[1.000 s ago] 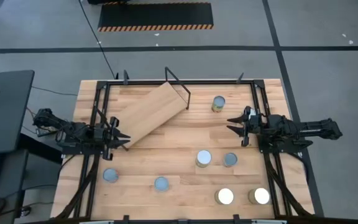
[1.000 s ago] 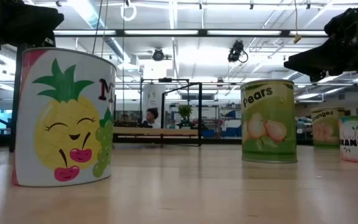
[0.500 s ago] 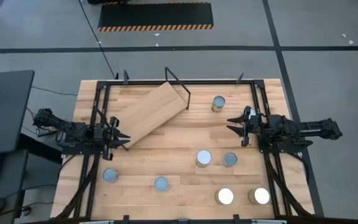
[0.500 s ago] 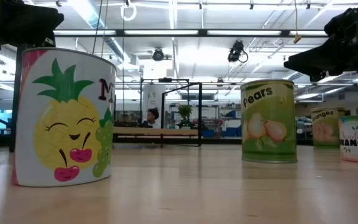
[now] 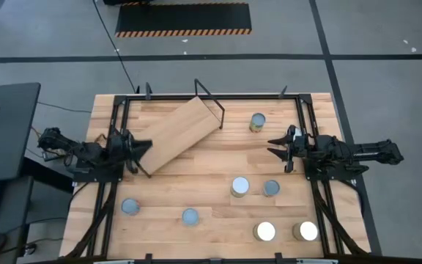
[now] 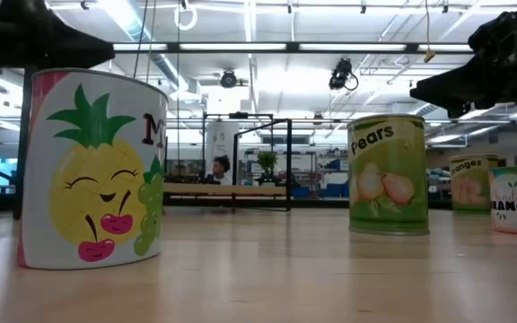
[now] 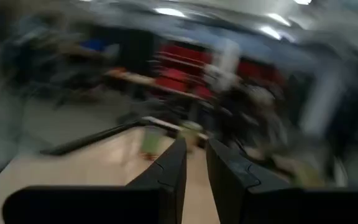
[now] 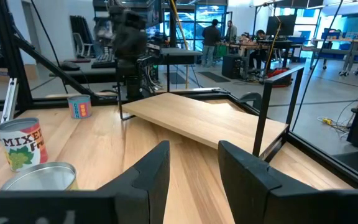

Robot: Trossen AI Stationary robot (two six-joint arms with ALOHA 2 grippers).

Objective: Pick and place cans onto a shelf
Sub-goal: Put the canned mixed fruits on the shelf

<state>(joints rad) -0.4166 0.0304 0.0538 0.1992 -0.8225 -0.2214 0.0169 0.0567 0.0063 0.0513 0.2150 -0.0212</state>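
Nearest, along the bench's (image 5: 218, 227) front edge: two white-topped cans (image 5: 266, 232) stood side by side at front right, with two bluish-topped cans (image 5: 130, 207) apart at front left.

Middle row: one pale-topped can (image 5: 240, 186) and one darker-topped can (image 5: 271, 188) stood close together, right of centre.

Left gripper (image 5: 142, 145): hung over the left side of the bench. Its fingers (image 7: 166, 171) stood nearly together with only a narrow gap, clamped on nothing, and pointed inward at the near end of the shelf.

Right gripper (image 5: 275, 147): hung over the right side, level with the left gripper. Its fingers (image 8: 151, 168) stood apart and empty, pointing inward.

Shelf (image 5: 178, 132): lay slantwise, its long axis running from the left gripper up toward the rear centre, with the black wire frame (image 5: 209, 99) at its far end.

Farthest: a single can (image 5: 257, 122) stood at rear right, just beyond the right gripper and between it and the shelf's far end.

Judgement: five of the seven cans lay nearer the right arm, and none yet stood on the shelf.
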